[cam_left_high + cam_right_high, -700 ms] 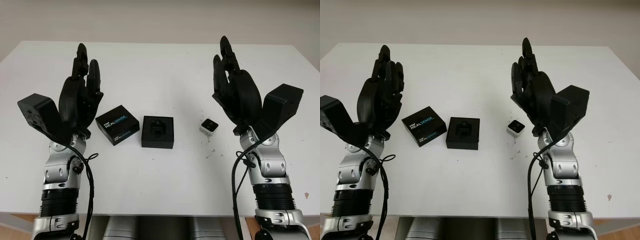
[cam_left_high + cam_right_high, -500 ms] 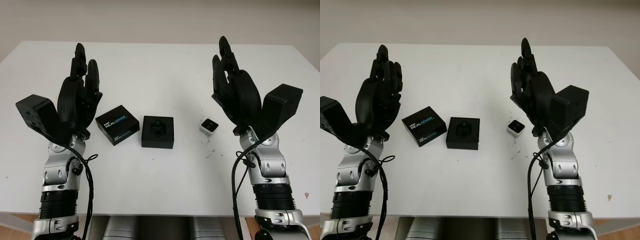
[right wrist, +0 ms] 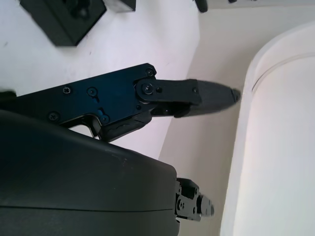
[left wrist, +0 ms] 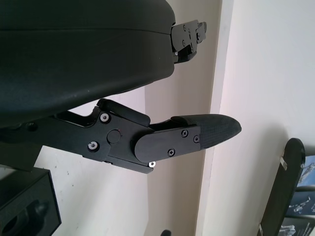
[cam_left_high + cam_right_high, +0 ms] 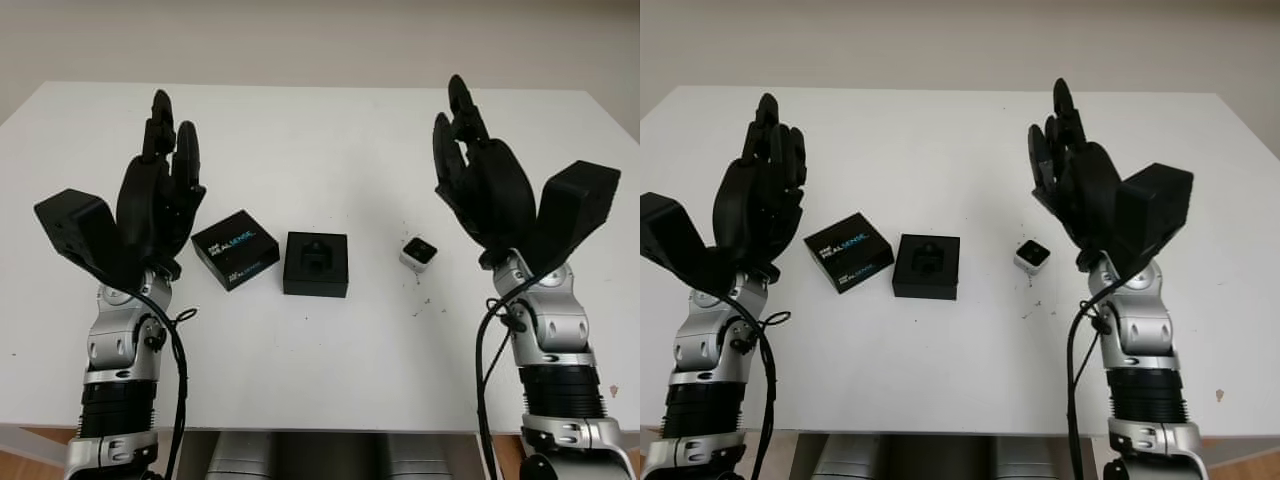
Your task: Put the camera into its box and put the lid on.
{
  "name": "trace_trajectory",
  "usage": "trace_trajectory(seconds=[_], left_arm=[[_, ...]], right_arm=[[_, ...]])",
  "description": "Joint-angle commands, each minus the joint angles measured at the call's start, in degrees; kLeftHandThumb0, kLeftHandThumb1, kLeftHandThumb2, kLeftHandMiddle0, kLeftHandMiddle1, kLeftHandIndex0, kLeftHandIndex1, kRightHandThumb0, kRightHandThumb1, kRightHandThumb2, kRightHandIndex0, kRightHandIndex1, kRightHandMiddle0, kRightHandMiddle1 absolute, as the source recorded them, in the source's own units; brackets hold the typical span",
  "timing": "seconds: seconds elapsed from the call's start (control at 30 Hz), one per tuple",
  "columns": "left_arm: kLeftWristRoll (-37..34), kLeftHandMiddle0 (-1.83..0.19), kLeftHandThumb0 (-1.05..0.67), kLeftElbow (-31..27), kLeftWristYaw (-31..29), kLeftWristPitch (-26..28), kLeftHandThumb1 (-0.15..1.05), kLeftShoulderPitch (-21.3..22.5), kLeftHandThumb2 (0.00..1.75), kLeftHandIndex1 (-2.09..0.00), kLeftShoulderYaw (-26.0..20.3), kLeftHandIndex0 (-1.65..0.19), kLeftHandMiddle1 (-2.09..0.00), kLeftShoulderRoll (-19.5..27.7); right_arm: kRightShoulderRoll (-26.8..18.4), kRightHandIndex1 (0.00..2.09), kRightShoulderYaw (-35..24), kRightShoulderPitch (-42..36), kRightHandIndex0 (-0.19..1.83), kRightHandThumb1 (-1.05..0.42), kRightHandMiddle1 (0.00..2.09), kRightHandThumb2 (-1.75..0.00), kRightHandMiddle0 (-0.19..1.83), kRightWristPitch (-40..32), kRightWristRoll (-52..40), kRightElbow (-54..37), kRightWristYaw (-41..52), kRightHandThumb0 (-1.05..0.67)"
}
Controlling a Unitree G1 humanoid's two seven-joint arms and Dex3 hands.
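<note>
The small white camera [image 5: 418, 253] sits on the white desk [image 5: 330, 140], outside any container, with its dark lens face turned up. At about 9 o'clock from it, near but apart, lies the open black box [image 5: 316, 263]; its black moulded insert shows a shaped recess, and nothing but that insert lies inside it. Just beside the box, again at 9 o'clock and not touching it, the black lid [image 5: 235, 249] lies flat on the desk, printed side up and turned a little askew to the box.

The right robot hand [image 5: 480, 175] is raised above the desk at about 2 o'clock from the camera, open and holding nothing, its fingers pointing toward the far edge. The left robot hand [image 5: 160, 190] is raised at about 10 o'clock from the lid, also open and holding nothing. In the left wrist view a corner of the box [image 4: 27, 209] shows beyond that hand's finger [image 4: 187, 137]; in the right wrist view the box [image 3: 64, 17] lies past the right hand's finger [image 3: 182, 96].
</note>
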State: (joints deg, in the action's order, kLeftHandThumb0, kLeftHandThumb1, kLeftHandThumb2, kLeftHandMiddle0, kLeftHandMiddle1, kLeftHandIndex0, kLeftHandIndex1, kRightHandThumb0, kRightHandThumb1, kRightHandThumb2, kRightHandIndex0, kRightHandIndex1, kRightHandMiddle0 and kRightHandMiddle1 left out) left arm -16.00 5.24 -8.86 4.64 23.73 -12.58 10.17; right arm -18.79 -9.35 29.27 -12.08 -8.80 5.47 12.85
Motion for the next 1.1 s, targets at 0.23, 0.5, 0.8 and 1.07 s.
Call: trace_trajectory(seconds=[0.23,0.5,0.8,1.07], left_arm=[[0.15,0.19,-0.75,0.06,-0.73,-0.39,1.05,0.15,0.56,0.00,0.12,0.19,0.00,0.16],[-0.21,0.19,-0.74,0.22,-1.26,-0.16,1.05,0.91,0.56,0.00,0.21,0.19,0.00,0.22],[0.10,0.19,-0.74,1.61,-2.03,-0.51,1.05,1.72,0.55,0.00,0.14,0.19,0.00,0.61],[0.19,0.19,-0.74,1.36,-2.27,-0.06,1.05,1.81,0.55,0.00,0.22,0.19,0.00,0.84]], right_arm=[[-12.35,0.28,1.75,5.96,0.26,-0.88,0.87,-0.04,-0.10,6.42,4.98,7.07,10.59,-0.48],[-21.64,0.47,10.79,6.37,0.44,-0.77,0.71,-0.04,0.17,20.97,23.01,9.61,10.84,-0.43],[-25.49,0.59,14.60,8.68,0.37,-0.77,0.53,-0.05,0.29,30.73,31.06,13.49,11.26,-0.40],[-27.28,0.42,18.78,10.29,0.46,-0.72,0.24,-0.06,0.51,42.97,37.18,17.91,9.36,-0.27]])
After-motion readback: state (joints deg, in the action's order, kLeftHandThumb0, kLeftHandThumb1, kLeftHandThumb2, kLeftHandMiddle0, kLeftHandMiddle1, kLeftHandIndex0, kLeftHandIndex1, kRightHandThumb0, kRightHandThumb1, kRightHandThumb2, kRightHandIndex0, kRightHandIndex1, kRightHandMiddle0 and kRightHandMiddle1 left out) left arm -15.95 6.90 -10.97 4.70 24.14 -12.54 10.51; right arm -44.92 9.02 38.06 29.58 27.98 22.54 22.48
